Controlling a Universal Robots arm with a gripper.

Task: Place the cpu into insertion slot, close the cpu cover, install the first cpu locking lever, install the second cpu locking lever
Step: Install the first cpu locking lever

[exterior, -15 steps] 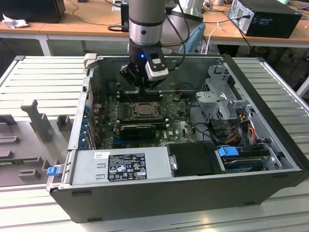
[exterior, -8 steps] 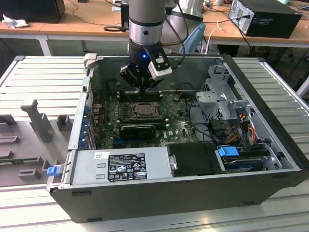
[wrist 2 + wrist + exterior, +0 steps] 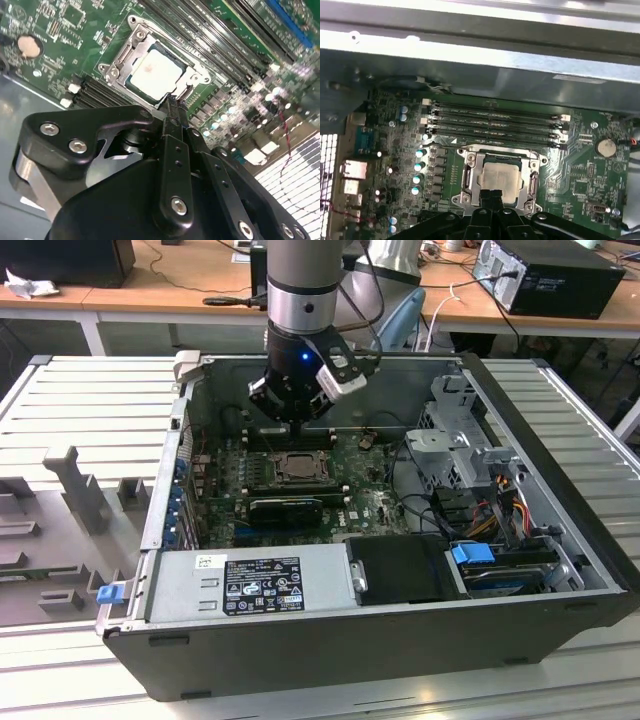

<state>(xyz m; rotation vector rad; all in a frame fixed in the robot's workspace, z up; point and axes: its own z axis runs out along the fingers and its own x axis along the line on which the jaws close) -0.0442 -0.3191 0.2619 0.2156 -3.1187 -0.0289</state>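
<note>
The cpu (image 3: 501,176) lies flat, pale face up, in the insertion slot (image 3: 461,151) just beside the long black memory slots (image 3: 495,122). It is square, so has no long axis, and its edges run parallel to them. The cpu cover (image 3: 470,175) lies flat around it. The gripper (image 3: 492,194) hangs over the chip's edge farthest from those slots, fingertips pinched together, empty.
</note>
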